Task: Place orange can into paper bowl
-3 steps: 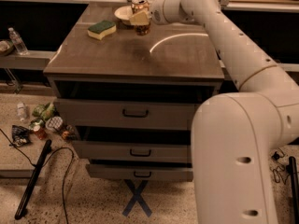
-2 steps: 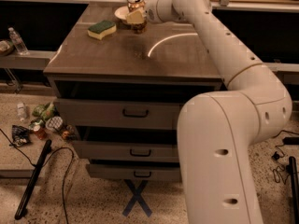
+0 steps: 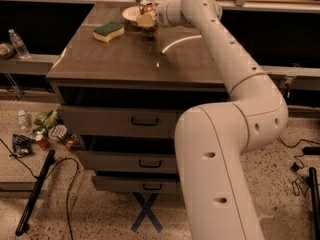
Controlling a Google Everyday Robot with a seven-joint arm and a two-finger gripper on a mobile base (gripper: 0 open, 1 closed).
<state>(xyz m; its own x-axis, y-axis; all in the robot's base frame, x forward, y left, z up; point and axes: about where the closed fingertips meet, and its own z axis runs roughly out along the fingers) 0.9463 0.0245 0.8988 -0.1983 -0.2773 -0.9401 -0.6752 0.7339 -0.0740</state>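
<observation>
A brown-topped cabinet [image 3: 125, 59] stands on a speckled floor [image 3: 100, 209], with a dark rail behind it. My arm [image 3: 227, 59] reaches over the top to its far edge. There my pincer [image 3: 146, 20] is opening at the can [image 3: 148, 6], with one pale finger [image 3: 145, 19] across its front. The can stands upright, silver top up, at the right rim of the bowl [image 3: 131, 14] and overlapping that rim from this view. Whether its base touches the top or hangs just above it, I cannot tell. It is not inside the bowl.

On the top I count one can, one bowl and one sponge [image 3: 108, 31], which is yellow with a green face and lies left of the bowl and nearer the front. The cabinet has three drawers [image 3: 145, 120], each with a dark handle. One clear bottle [image 3: 18, 43] stands on the ledge at the left. A heap of litter [image 3: 47, 130] lies on the floor by the lower drawers. A black pole [image 3: 34, 194] lies near it. One blue taped X [image 3: 146, 211] marks the floor in front of the cabinet.

The dark print on the can is too small to read.
</observation>
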